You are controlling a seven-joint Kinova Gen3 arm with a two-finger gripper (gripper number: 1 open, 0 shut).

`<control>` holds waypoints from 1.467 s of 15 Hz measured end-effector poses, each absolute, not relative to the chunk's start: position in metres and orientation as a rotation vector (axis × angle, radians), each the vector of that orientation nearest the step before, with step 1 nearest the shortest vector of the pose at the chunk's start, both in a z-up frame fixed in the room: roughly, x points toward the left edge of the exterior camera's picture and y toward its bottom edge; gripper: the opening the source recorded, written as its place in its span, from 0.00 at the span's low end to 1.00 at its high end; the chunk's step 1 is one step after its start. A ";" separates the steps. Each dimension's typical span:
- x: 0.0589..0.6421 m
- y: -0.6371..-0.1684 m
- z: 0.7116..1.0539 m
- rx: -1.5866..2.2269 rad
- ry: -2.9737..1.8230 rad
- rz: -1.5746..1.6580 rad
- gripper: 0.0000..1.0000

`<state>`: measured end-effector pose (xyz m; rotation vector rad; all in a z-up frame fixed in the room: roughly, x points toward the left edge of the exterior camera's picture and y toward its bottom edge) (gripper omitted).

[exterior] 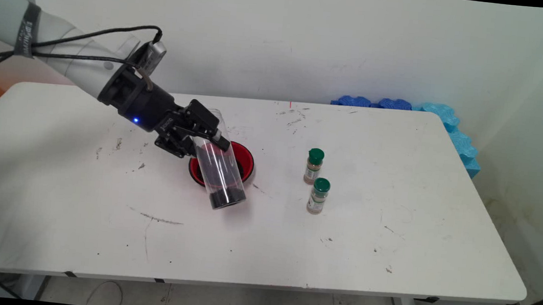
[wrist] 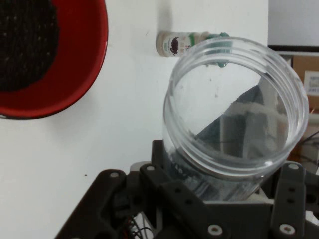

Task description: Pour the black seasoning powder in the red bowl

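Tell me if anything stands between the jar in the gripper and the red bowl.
Nothing visible does. The gripper holds the clear jar tilted, and in the main view it already overlaps the red bowl's near left side. The two spice bottles stand apart, off to the bowl's right.

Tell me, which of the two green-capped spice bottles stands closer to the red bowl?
The farther spice bottle, nearer the wall, stands closer to the red bowl. The other spice bottle stands toward the table's near edge and slightly more to the right.
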<state>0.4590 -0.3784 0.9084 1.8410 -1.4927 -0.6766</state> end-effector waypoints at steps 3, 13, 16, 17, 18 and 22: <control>0.460 -0.380 0.903 1.906 -1.414 -0.715 0.00; 0.464 -0.385 0.890 2.021 -1.258 -0.782 0.00; 0.466 -0.388 0.888 2.012 -1.275 -0.760 0.00; 0.467 -0.390 0.888 2.007 -1.282 -0.751 0.00; 0.468 -0.392 0.888 2.001 -1.291 -0.739 0.00; 0.468 -0.397 0.889 2.001 -1.283 -0.728 0.00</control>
